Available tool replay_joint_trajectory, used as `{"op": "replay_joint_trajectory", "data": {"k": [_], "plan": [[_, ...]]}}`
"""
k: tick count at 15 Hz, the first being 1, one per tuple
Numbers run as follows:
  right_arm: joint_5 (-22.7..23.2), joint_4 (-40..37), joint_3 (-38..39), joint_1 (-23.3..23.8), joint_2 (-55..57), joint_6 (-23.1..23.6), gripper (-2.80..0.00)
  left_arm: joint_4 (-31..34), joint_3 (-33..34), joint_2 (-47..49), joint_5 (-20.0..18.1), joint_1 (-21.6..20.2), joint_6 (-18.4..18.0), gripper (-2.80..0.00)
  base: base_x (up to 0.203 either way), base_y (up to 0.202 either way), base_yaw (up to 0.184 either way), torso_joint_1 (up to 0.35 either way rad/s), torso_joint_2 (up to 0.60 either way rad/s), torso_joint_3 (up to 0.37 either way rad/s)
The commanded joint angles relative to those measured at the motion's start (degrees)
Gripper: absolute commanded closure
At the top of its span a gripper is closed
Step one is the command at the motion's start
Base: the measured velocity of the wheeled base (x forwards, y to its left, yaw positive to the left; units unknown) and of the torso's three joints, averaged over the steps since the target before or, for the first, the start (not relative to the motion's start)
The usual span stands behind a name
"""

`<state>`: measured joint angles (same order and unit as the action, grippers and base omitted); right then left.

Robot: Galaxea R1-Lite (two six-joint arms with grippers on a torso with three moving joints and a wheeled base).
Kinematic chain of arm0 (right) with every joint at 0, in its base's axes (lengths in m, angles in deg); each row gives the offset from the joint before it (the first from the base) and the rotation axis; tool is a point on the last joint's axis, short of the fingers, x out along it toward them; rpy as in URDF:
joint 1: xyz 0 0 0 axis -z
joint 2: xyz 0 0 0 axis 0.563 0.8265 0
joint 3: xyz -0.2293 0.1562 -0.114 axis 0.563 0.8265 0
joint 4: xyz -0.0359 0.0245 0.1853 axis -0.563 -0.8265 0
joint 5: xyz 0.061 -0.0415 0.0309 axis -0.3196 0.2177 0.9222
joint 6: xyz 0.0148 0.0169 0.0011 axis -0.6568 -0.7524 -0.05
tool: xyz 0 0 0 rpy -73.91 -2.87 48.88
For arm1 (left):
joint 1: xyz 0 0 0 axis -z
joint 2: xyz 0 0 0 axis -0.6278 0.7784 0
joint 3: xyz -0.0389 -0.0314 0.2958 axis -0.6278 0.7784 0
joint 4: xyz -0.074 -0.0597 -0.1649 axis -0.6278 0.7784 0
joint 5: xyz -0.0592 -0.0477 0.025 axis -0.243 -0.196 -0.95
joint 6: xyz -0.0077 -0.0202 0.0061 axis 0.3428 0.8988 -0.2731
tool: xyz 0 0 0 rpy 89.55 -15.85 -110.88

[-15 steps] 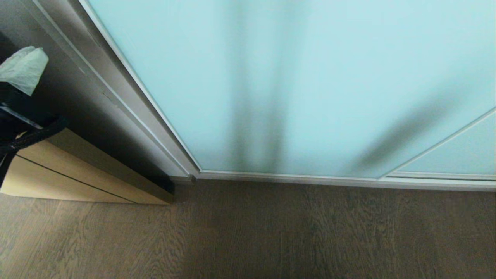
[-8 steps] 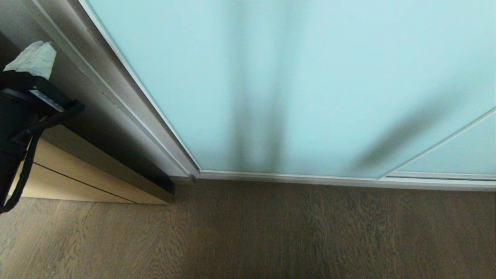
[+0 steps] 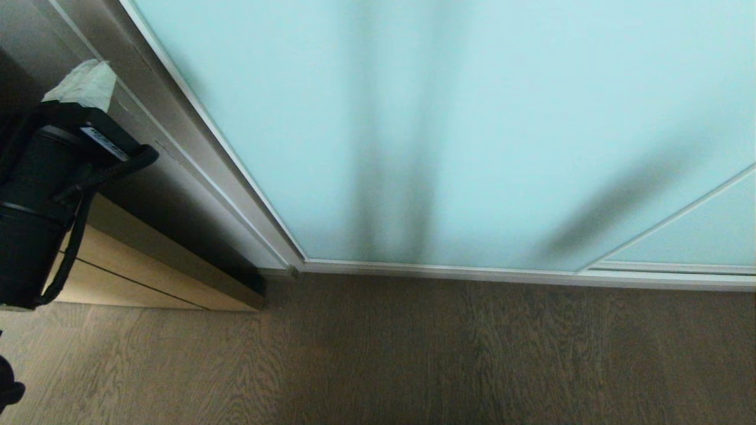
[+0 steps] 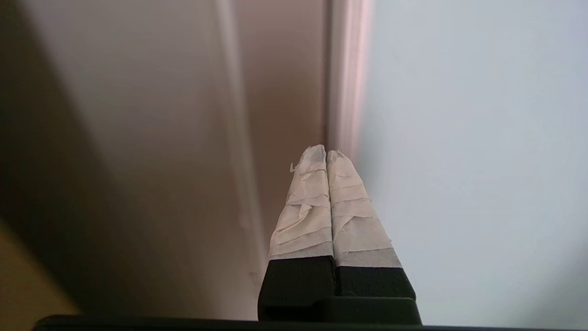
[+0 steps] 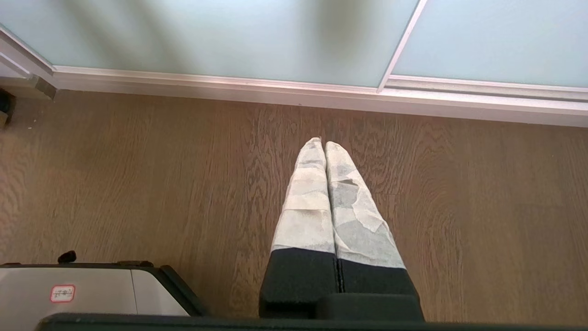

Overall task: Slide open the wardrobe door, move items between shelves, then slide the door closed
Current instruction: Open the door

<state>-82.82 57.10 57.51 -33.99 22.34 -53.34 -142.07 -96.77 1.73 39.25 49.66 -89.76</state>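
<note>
Though both clenched empty, tape-wrapped left pincer (image 4: 326, 154) by frosted sliding wardrobe door (image 3: 472, 130), right pincer (image 5: 325, 145) over wood-grain floor (image 5: 138, 174).

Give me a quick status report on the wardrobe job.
Left end effector shut, empty, at the sliding wardrobe door frame edge. Right end effector shut, parked over floor. Door closed. Nothing in the way.

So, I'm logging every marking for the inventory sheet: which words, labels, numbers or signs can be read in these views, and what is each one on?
None can be read.
White strip label on the left arm's black wrist housing: print too small and blurred to read.
Red-bordered sticker on the grey robot base: a few dark characters, too small to read.
Sliding wardrobe door and wood floor: no text.
</note>
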Motion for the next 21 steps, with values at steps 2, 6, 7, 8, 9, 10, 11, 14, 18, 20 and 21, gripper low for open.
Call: {"op": "replay_joint_trajectory", "data": {"k": [2, 6, 7, 8, 9, 10, 11, 14, 18, 20, 21], "plan": [[-0.02, 0.00, 0.03, 0.00, 0.00, -0.01, 0.00, -0.46, -1.26, 2.54, 0.18, 0.48, -0.09, 0.00, 0.000, 0.000, 0.000, 0.000, 0.00, 0.000], [-0.02, 0.00, 0.00, 0.00, 0.00, -0.01, 0.00, -0.46, -4.15, 5.60, 0.18, 0.48, -0.01, 0.00, 0.000, 0.000, 0.000, 0.000, 0.00, 0.000], [-0.02, 0.00, 0.05, 0.00, 0.00, -0.01, 0.00, -0.46, -4.91, 6.32, 0.25, 0.48, 0.01, 0.00, 0.000, 0.000, 0.000, 0.000, 0.00, 0.000], [-0.02, 0.00, 0.00, 0.00, 0.00, -0.01, 0.00, -0.46, -5.72, 7.03, 0.34, 0.48, 0.11, 0.00, 0.000, 0.000, 0.000, 0.000, 0.00, 0.000], [-0.02, 0.00, 0.01, 0.00, 0.00, -0.01, 0.00, -0.46, -6.61, 7.78, 0.36, 0.48, 0.25, 0.00, 0.000, 0.000, 0.000, 0.000, 0.00, 0.000], [-0.02, 0.00, 0.02, 0.00, 0.00, -0.01, 0.00, -0.46, -7.10, 8.12, 0.36, 0.48, 0.26, 0.00, 0.000, 0.000, 0.000, 0.000, 0.00, 0.000], [-0.02, 0.00, 0.07, 0.00, 0.00, -0.01, 0.00, -0.46, -7.58, 8.71, 0.36, 0.40, 0.26, 0.00, 0.000, 0.000, 0.000, 0.000, 0.00, 0.000], [-0.02, 0.00, 0.00, 0.00, 0.00, -0.01, 0.00, -0.46, -9.63, 10.32, 2.12, 0.39, 0.27, 0.00, 0.000, 0.000, 0.000, 0.000, 0.00, 0.000], [-0.02, 0.00, 0.00, 0.00, 0.00, -0.01, 0.00, -0.46, -13.12, 12.57, 2.55, 0.39, 0.35, 0.00, 0.000, 0.000, 0.000, 0.000, 0.00, 0.000], [-0.02, 0.00, 0.00, 0.00, 0.00, -0.01, 0.00, -0.46, -13.51, 13.25, 2.56, 0.39, 0.54, 0.00, 0.000, 0.000, 0.000, 0.000, 0.00, 0.000], [-0.02, 0.00, 0.00, 0.00, 0.00, -0.01, 0.00, -0.46, -13.57, 13.88, 2.56, 0.39, 0.54, 0.00, 0.000, 0.000, 0.000, 0.000, 0.00, 0.000]]}}
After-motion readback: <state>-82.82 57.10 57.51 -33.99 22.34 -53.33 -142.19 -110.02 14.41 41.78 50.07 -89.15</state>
